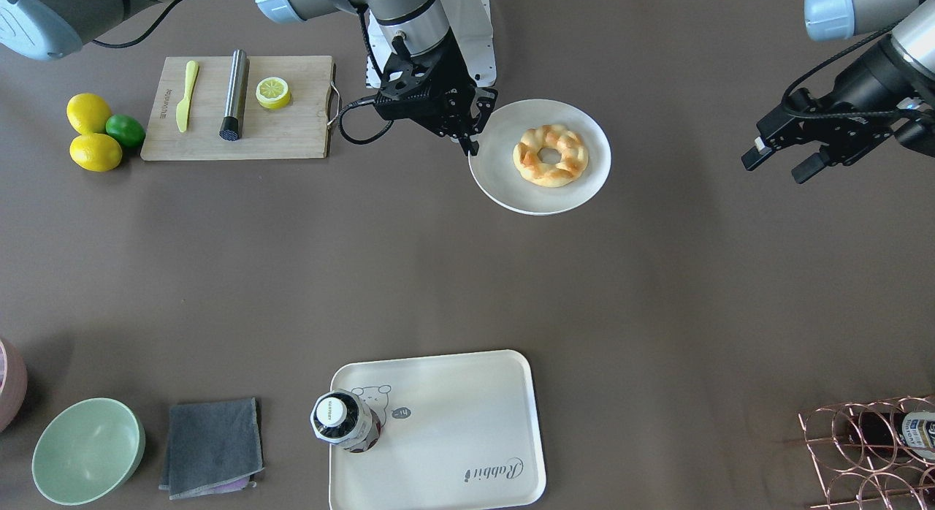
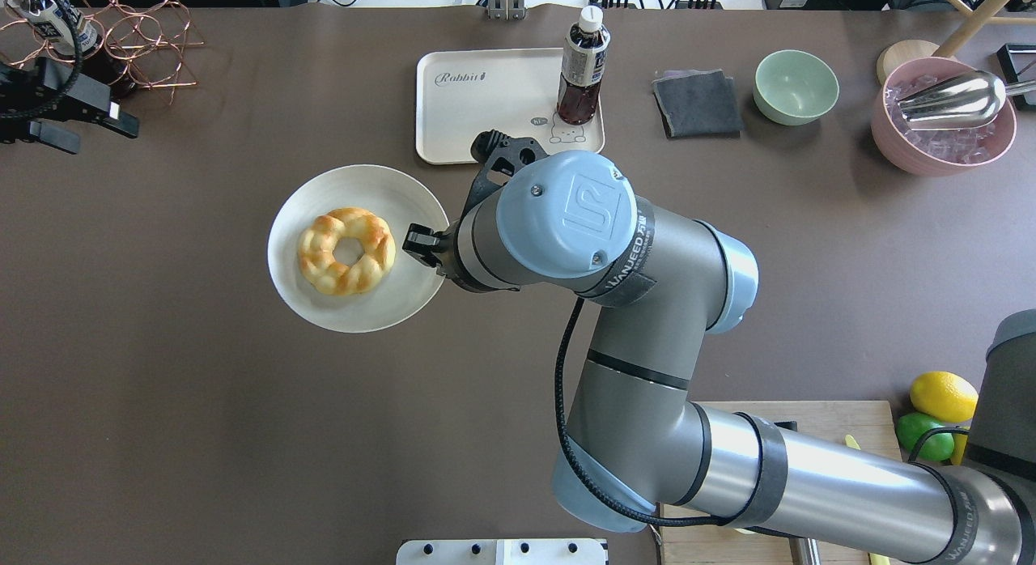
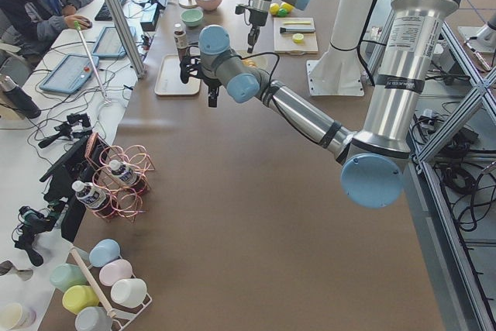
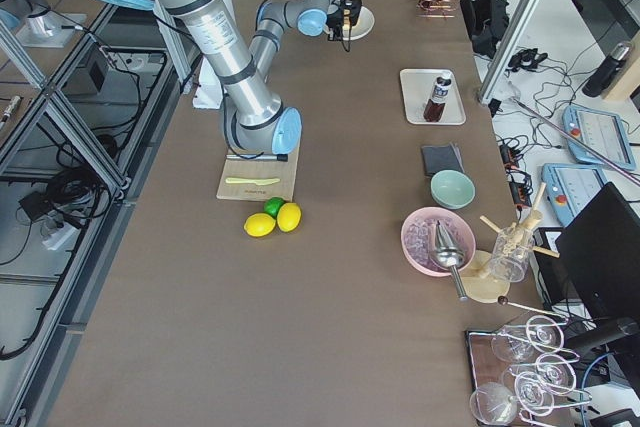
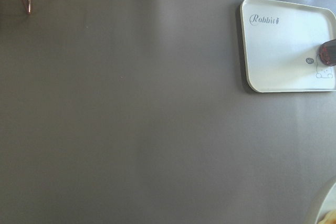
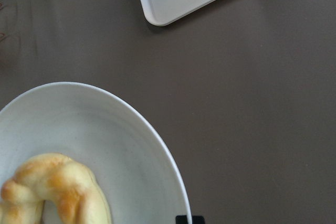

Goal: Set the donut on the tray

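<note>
The donut (image 1: 550,155), a golden-brown braided ring, lies on a round off-white plate (image 1: 511,185). It also shows in the overhead view (image 2: 346,251) and in the right wrist view (image 6: 52,190). The cream tray (image 1: 467,422) with the bear print and "Rabbit" script lies across the table from the plate. A dark drink bottle (image 1: 343,420) stands on one corner of it. My right gripper (image 1: 472,146) is shut on the plate's rim beside the donut and holds the plate above the table. My left gripper (image 1: 778,165) is open and empty, far to the side.
A wooden cutting board (image 1: 241,108) carries a lemon half, a yellow knife and a metal cylinder, with lemons and a lime (image 1: 95,134) beside it. A green bowl (image 1: 88,450), a grey cloth (image 1: 212,446) and a copper bottle rack (image 1: 869,451) line the far edge.
</note>
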Available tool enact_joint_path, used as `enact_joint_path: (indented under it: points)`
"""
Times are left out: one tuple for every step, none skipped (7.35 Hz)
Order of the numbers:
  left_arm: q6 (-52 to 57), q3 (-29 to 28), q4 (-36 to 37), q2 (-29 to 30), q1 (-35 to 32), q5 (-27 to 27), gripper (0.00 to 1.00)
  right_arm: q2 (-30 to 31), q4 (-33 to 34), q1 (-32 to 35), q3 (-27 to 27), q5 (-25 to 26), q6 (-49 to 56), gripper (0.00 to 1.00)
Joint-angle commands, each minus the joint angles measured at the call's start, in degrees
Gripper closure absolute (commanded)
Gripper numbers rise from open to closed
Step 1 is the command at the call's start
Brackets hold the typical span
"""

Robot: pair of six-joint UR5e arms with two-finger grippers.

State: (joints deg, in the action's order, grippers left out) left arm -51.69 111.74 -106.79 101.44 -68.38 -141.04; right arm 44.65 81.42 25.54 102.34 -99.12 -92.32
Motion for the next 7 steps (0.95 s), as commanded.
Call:
enact_joint_path:
  points:
    - [-8.8, 0.9, 0.1, 5.0, 6.1, 2.7, 0.13, -4.8, 2.3, -1.4, -2.9, 2.4, -1.2, 1.00]
    - [-9.7, 1.2, 0.0, 5.3, 7.5, 2.8, 0.16, -5.8, 3.7, -1.5, -2.9, 2.4, -1.7, 1.00]
    - [-9.8, 1.3, 0.1, 5.7, 8.9, 3.7, 0.20, -5.9, 4.0, -1.5, -2.7, 2.4, -1.8, 1.00]
    - [-9.8, 1.5, 0.1, 5.8, 10.4, 3.8, 0.26, -6.0, 3.9, -1.5, -2.6, 2.5, -1.8, 1.00]
    - [-9.8, 2.0, 0.1, 5.7, 10.9, 4.3, 0.29, -6.0, 4.0, -1.4, -2.5, 2.9, -1.7, 1.00]
    - [-9.8, 2.5, 0.1, 5.7, 11.6, 4.5, 0.30, -6.0, 3.9, -0.8, -2.5, 2.9, -1.6, 1.00]
    - [-9.8, 2.9, 0.1, 5.6, 11.8, 4.5, 0.31, -6.0, 3.9, -0.2, -2.4, 2.7, -1.5, 1.00]
